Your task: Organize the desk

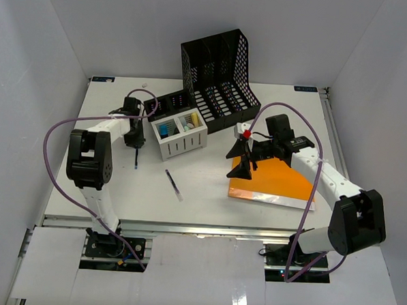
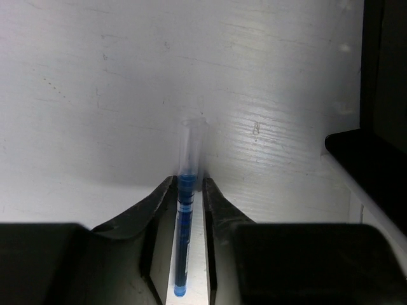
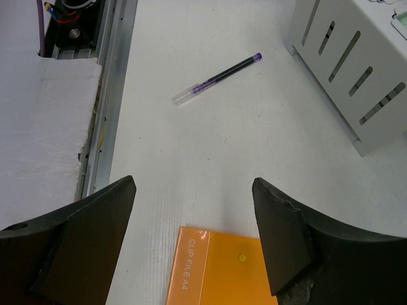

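A: The left end effector [image 2: 189,184] is pinching a slim blue plastic pen with a clear cap [image 2: 186,216], jaws nearly shut around its barrel, low over the large flat white rectangular tabletop [image 1: 210,160] that is filling the enclosure floor.

B: I'd be lifting it straight, then tilting it upright into the white slotted plastic basket [image 1: 179,136] sitting nearby, watching the rim.

A: The right end effector [image 3: 194,184] is hanging wide open, holding nothing, above the orange clip file [image 3: 216,273].

B: I'm struggling to tell whether the blue pen is touching the surface; the wrist view is giving no gap to judge by. The basket's contents are looking too small to name.
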Available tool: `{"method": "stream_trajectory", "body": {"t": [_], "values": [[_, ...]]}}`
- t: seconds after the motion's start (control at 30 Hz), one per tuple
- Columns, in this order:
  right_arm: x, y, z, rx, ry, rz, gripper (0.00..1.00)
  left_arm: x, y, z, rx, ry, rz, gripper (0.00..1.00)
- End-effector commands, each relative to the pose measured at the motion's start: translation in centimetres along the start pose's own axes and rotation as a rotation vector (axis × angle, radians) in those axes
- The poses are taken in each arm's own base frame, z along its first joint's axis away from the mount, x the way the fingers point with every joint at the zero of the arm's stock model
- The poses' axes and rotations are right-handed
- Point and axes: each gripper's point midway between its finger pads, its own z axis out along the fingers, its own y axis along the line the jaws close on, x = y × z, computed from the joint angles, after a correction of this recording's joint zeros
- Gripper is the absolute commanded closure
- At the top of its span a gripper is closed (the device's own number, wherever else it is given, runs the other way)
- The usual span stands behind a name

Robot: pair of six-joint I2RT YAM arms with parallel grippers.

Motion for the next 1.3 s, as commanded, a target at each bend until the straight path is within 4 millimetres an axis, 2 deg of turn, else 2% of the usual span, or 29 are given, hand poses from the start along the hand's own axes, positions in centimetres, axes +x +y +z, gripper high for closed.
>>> {"method": "stream_trajectory", "body": {"t": [0.0, 0.2, 0.3, 0.47, 0.7, 0.87, 0.93, 1.0, 1.07, 1.27], "values": [[-1.1, -0.2, -0.3, -0.002, -0.029, -0.019, 0.2, 1.3, 1.3, -0.8, -0.052, 0.024, 0.001, 0.75], [-1.0, -0.4, -0.4, 0.002, -0.03, -0.011, 0.2, 0.2, 1.1, -2.9, -0.025, -0.066, -0.037, 0.89], [-1.0, -0.4, -0.5, 0.002, -0.031, -0.01, 0.2, -0.8, 1.2, -4.9, -0.006, -0.156, -0.069, 0.94], [-0.7, -0.5, -0.4, 0.001, -0.028, 0.0, 0.2, -3.1, 0.6, -8.9, 0.071, -0.322, -0.138, 0.95], [-0.3, -0.7, -0.3, 0.0, -0.021, 0.016, 0.2, -9.0, -2.1, -16.8, 0.303, -0.628, -0.207, 0.95], [0.0, -0.8, -0.2, 0.001, -0.016, 0.022, 0.2, -14.0, -5.1, -21.3, 0.492, -0.776, -0.187, 0.94], [0.1, -0.9, -0.2, 0.003, -0.013, 0.024, 0.2, -16.0, -5.9, -22.4, 0.537, -0.828, -0.162, 0.93], [0.3, -0.9, -0.2, 0.004, -0.01, 0.027, 0.2, -18.3, -6.6, -22.9, 0.559, -0.881, -0.142, 0.93], [0.3, -0.9, -0.2, 0.003, -0.008, 0.026, 0.2, -20.0, -7.0, -22.6, 0.561, -0.914, -0.121, 0.93], [0.7, -1.0, 0.0, -0.003, -0.001, 0.034, 0.21, -23.6, -8.4, -20.0, 0.569, -0.933, -0.117, 0.93]]}}
